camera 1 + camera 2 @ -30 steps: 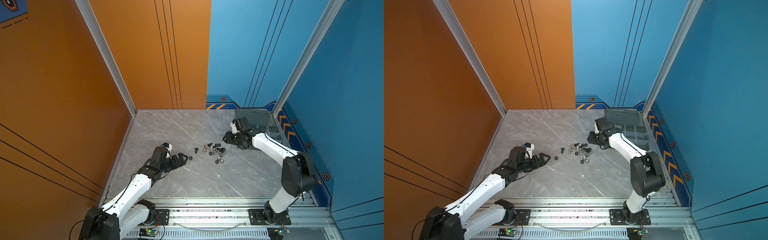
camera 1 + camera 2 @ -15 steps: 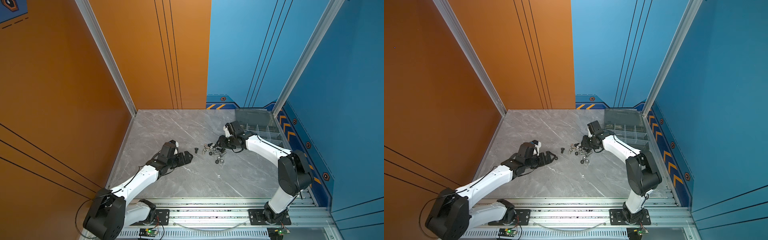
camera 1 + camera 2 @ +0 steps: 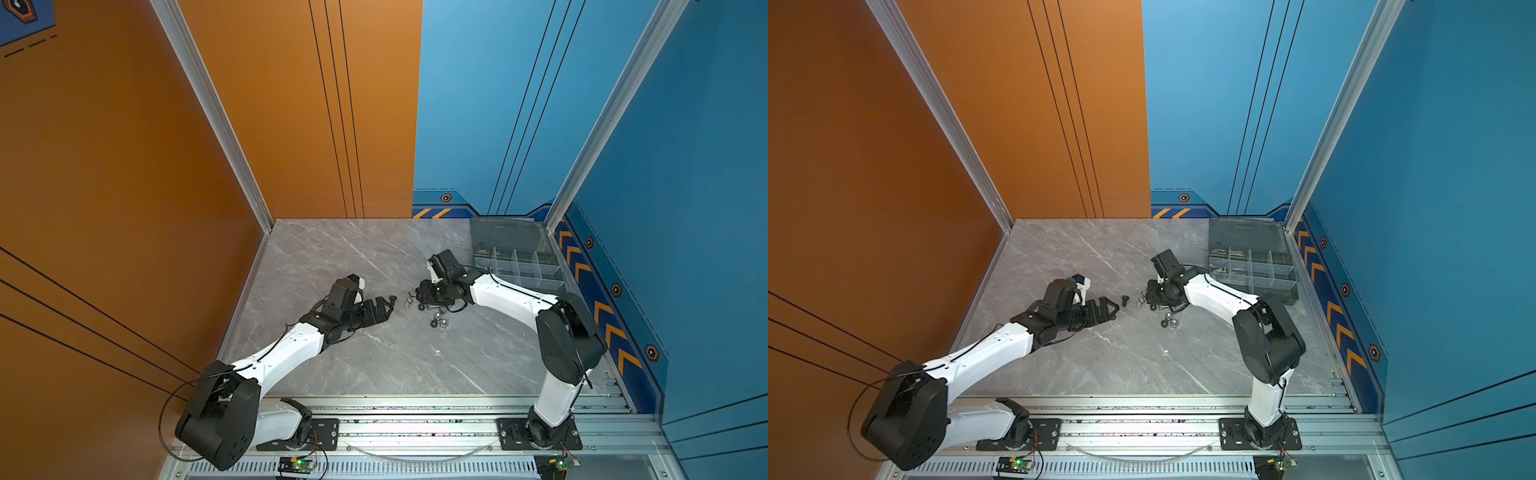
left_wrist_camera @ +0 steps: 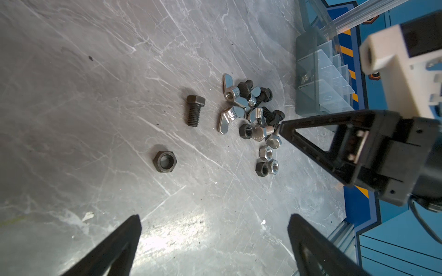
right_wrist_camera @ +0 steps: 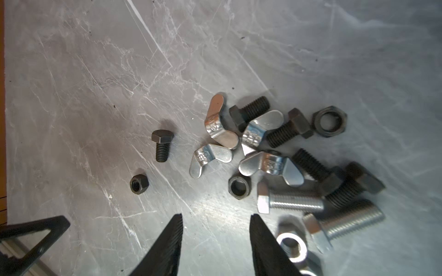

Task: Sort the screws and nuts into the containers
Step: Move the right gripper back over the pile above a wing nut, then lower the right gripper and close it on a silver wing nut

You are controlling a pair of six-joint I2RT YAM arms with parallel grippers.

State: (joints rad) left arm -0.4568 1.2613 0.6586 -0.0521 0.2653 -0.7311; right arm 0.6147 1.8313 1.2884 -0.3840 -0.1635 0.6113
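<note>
- Right wrist view: the right gripper [image 5: 216, 216] is released and stands part-open low over the grey table [image 5: 95, 83]. Its fingers are apart with nothing between them. A silver nut [image 5: 290, 246] lies just beside one finger.
- Same view, the pile: four silver wing nuts [image 5: 270, 165], several black bolts [image 5: 287, 131], two silver bolts [image 5: 287, 200] and black nuts [image 5: 239, 186], many of them touching or overlapping.
- One lone black bolt [image 5: 162, 145] and one small black nut [image 5: 139, 183] lie clear of the pile on the side toward the left arm. They do not touch each other.
- Left wrist view: the left gripper [image 4: 214, 216] is spread wide and empty, with the small black nut and the lone black bolt on the table ahead of it.
- Both top views: the pile lies mid-table beneath the right gripper. The left gripper's tips are near the lone black bolt. A trio of nuts [image 3: 438, 322] sits just off the pile toward the near edge.
- Both top views also show the organiser box [image 3: 514, 262] at the far right corner of the table, lid open, apart from the pile.
- One small silver piece [image 4: 305, 78] shows inside a compartment; its type cannot be told.
</note>
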